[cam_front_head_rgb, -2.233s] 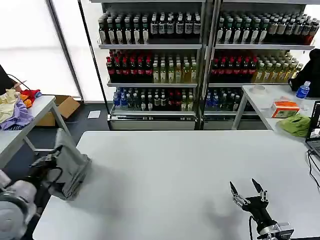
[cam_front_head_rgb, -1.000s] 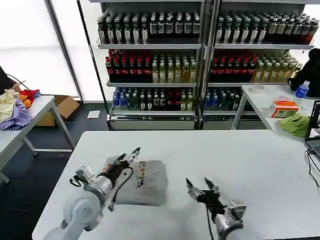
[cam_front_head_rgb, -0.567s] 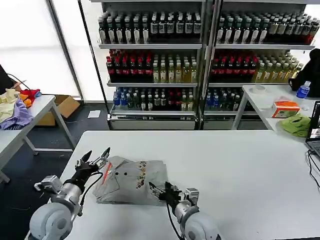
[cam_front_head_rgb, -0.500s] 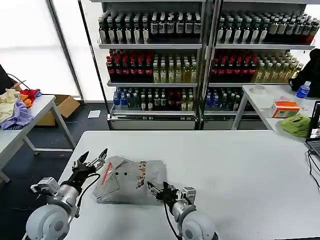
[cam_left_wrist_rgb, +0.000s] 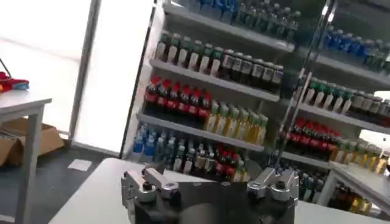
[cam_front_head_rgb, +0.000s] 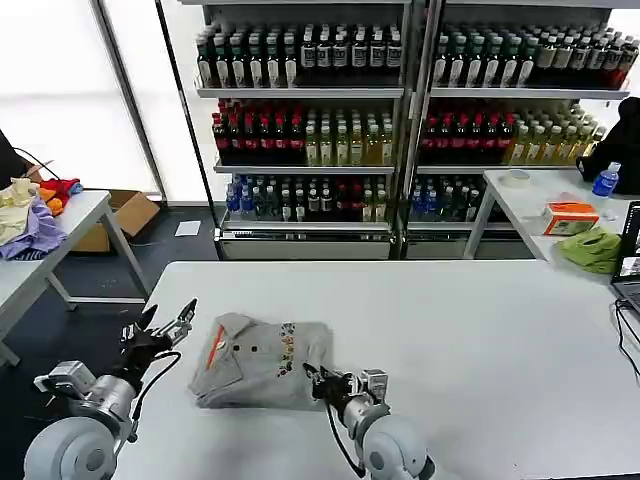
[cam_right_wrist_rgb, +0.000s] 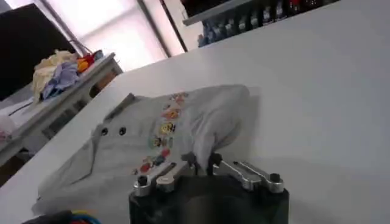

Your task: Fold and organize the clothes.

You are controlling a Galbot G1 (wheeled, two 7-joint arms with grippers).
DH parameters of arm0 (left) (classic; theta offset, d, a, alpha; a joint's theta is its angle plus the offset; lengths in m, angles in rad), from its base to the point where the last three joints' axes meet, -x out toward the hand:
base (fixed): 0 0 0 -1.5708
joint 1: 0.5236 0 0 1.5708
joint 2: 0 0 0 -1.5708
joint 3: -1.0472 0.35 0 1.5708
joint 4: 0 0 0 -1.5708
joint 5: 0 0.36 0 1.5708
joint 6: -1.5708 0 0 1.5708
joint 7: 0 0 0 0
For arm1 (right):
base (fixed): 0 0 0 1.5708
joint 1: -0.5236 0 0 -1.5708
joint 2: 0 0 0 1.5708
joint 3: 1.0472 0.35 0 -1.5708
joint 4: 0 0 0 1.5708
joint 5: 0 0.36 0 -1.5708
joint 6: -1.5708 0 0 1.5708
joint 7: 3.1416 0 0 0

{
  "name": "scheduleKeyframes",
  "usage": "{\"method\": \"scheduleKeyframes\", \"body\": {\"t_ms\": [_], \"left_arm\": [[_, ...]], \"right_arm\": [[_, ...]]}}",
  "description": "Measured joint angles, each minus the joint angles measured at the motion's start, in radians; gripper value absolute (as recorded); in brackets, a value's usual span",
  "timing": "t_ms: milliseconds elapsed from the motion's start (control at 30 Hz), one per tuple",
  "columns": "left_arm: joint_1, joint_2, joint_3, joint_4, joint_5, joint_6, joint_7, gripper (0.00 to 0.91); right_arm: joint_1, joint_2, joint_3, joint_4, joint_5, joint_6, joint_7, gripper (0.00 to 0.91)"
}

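at right gripper [cam_front_head_rgb: 318,382]: pinched shut on shirt [cam_front_head_rgb: 262,362] near edge, newly gripped
left gripper [cam_front_head_rgb: 165,326]: open, empty, withdrawn beside collar
meaning: folded shirt about to be slid right

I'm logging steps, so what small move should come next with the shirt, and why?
Probably pull the right pincer a little to the right to slide the shirt it pinches along the table. The shirt lies folded on the table, while the left pincer is open, off the cloth.

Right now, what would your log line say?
grey collared shirt: lying on white table | left gripper: open, beside collar | right gripper: at shirt edge
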Motion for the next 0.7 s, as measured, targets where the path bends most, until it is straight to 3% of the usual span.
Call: {"method": "scheduleKeyframes", "body": {"t_ms": [200, 500, 533, 567, 700], "left_arm": [[0.015, 0.007, -0.029, 0.000, -0.018, 0.002, 0.005, 0.907], [0.006, -0.005, -0.035, 0.011, -0.029, 0.012, 0.005, 0.907], [0.003, -0.007, -0.033, 0.013, -0.029, 0.013, 0.004, 0.907], [-0.001, -0.007, -0.030, 0.016, -0.030, 0.014, 0.002, 0.907], [-0.014, -0.005, -0.023, 0.023, -0.031, 0.017, 0.001, 0.907]], "right_arm": [[-0.027, -0.056, 0.062, 0.038, 0.014, -0.024, -0.022, 0.000], [-0.088, -0.225, 0.200, 0.088, 0.015, -0.042, -0.093, 0.000], [-0.092, -0.247, 0.218, 0.090, 0.015, -0.044, -0.105, 0.343], [-0.096, -0.265, 0.232, 0.091, 0.013, -0.045, -0.115, 0.907], [-0.109, -0.313, 0.272, 0.100, 0.000, -0.047, -0.150, 0.907]]}}
